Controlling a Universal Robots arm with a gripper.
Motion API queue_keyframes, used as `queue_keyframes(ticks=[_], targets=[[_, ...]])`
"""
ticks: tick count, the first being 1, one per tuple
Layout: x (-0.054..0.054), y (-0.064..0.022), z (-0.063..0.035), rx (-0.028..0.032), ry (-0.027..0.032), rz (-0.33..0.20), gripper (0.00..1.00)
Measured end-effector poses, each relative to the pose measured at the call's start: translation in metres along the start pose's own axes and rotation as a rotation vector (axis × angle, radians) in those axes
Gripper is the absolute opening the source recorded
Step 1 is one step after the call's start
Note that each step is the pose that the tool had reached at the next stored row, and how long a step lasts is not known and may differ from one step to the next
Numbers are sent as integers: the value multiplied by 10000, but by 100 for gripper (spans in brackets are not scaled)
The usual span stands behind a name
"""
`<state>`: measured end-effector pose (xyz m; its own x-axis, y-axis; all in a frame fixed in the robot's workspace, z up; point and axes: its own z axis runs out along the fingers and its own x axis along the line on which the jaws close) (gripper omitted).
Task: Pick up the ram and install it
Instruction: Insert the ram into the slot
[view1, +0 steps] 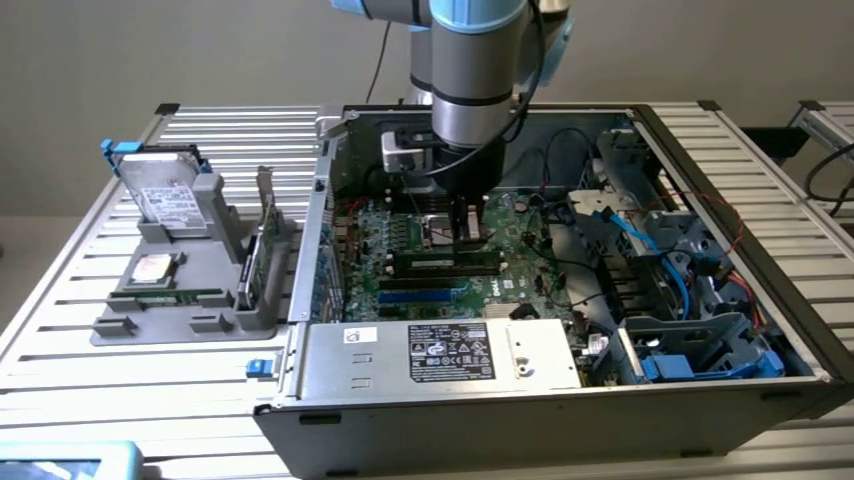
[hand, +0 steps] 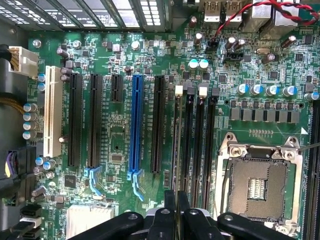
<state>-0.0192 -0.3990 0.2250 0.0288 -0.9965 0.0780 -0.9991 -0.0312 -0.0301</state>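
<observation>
The ram (view1: 424, 263) is a long dark stick with a pale label, standing on edge along the memory slots (hand: 200, 145) of the motherboard (view1: 400, 235) inside the open computer case. My gripper (view1: 465, 238) reaches straight down onto its top edge near the middle of its length. In the wrist view my black fingers (hand: 169, 215) stand close together, shut, and the ram (hand: 175, 150) runs out from between them as a thin edge-on line over the slot with the white latch (hand: 178, 90).
A grey power supply box (view1: 441, 350) lies at the case's front. Drive cages and blue cables (view1: 667, 290) fill the exterior view's right. A grey fixture (view1: 200, 322) left of the case holds a silver hard drive (view1: 167, 195) and an upright expansion card (view1: 264, 230). An empty CPU socket (hand: 257, 175) sits beside the slots.
</observation>
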Motion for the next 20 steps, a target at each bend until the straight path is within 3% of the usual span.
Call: queue_keyframes(ticks=[12,15,16,20], targets=[[-4,3,28,13,-2,4,13],[-1,2,-2,14,1,4,15],[0,2,-14,13,1,4,22],[6,-4,-92,12,1,4,22]])
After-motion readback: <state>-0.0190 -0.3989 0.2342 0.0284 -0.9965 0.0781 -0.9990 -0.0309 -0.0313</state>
